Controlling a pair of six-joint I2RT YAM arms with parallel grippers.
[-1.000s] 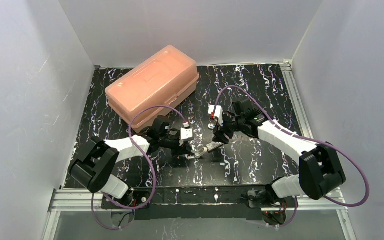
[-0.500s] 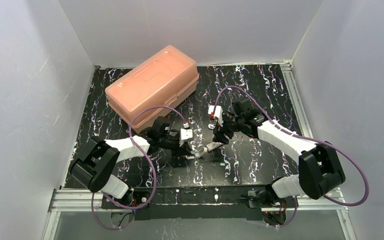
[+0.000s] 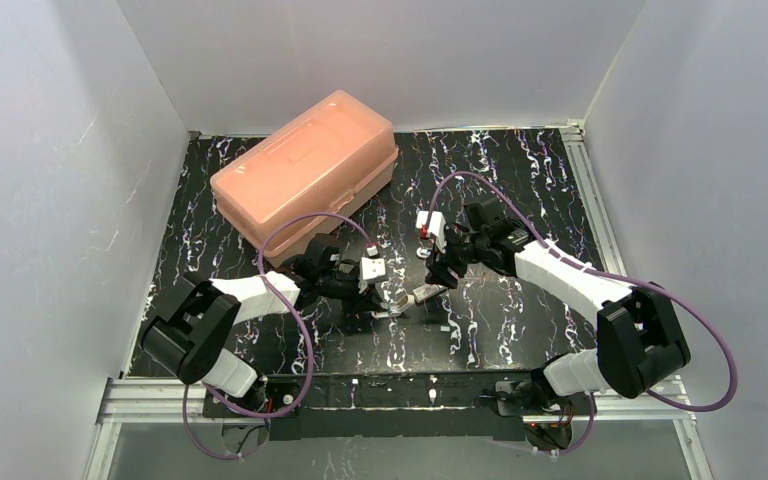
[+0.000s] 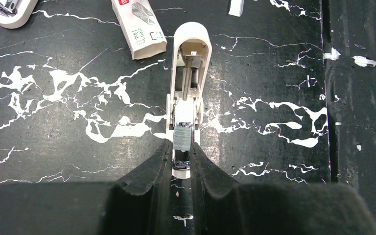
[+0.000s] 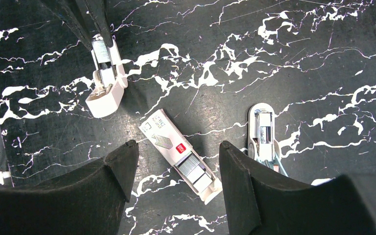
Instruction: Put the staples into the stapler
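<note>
Black marbled desk (image 3: 520, 165), white walls around it. Pink lidded box (image 3: 305, 175) sits rear left. I see the stapler (image 4: 192, 35) lying open mid-desk, channel up. Left gripper (image 4: 180, 147) is pinched narrow on a short strip of staples (image 4: 181, 138) over the stapler's near end. Right gripper (image 5: 177, 144) is spread wide above the white staple box (image 5: 162, 137), whose tray is slid out. Second stapler (image 5: 262, 128) lies just beside that box.

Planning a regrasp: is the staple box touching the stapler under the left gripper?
Apart: right wrist view shows bare table between staple box and stapler.
</note>
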